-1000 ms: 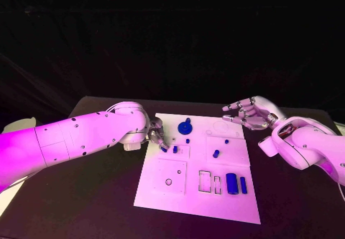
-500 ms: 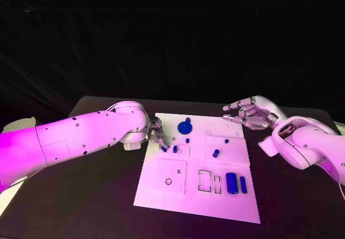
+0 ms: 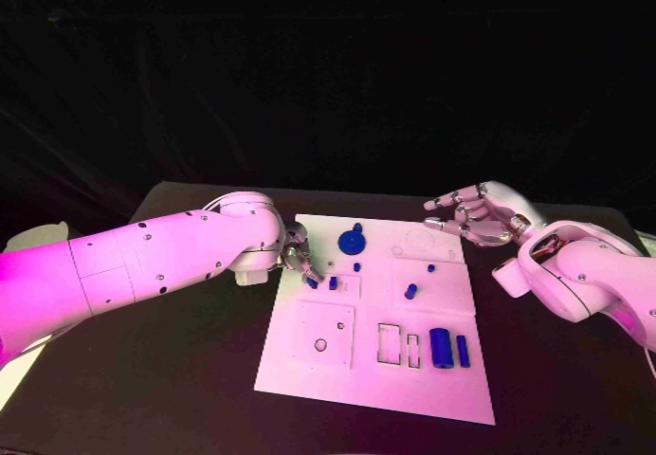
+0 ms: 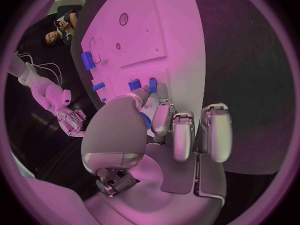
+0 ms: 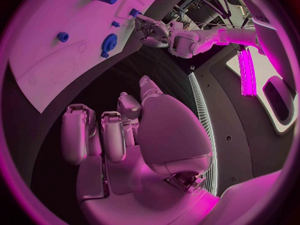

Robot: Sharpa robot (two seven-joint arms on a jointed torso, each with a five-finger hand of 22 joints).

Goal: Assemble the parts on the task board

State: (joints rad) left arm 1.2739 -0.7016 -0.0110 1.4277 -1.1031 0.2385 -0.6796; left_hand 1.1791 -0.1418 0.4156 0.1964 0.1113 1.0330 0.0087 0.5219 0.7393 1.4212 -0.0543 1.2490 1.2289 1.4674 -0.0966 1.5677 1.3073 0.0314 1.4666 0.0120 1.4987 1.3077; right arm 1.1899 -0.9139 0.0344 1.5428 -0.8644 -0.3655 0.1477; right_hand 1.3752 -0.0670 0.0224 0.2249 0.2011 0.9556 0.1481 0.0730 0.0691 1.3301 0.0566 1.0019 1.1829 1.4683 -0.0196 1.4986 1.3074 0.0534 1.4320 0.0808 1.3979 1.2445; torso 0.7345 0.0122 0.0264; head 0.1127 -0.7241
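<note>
Left robot hand (image 3: 294,258) is set at the left edge of the white board (image 3: 349,379), left of frame centre; fingertips are lowered onto a small blue peg (image 3: 312,282) near that edge; in the left wrist view the thumb and a finger (image 4: 161,119) are seen closing around a blue piece (image 4: 152,85) at the board edge, other fingers curled down beside it; whether the piece is actually clamped cannot be told; likely a pick or a seating of that peg is being worked.

Right robot hand (image 3: 472,216) is held off the board, just past its upper right corner, above the counter (image 3: 574,379); fingers are loosely curled, apart, nothing held; judged as parked clear so the left arm's work area is not crowded.

Parts layout: blue disc with a knob (image 3: 353,243) sits at upper centre of the board; small blue pegs (image 3: 410,293) are stood in the middle; a larger blue block (image 3: 440,348) and a slim blue bar (image 3: 464,352) lie at lower right, beside two empty slot outlines (image 3: 390,344); a square panel with holes (image 3: 324,336) is at lower left; open slots suggest the assembly is far from complete; the block and bar are probably staged next to their slots for later insertion.
</note>
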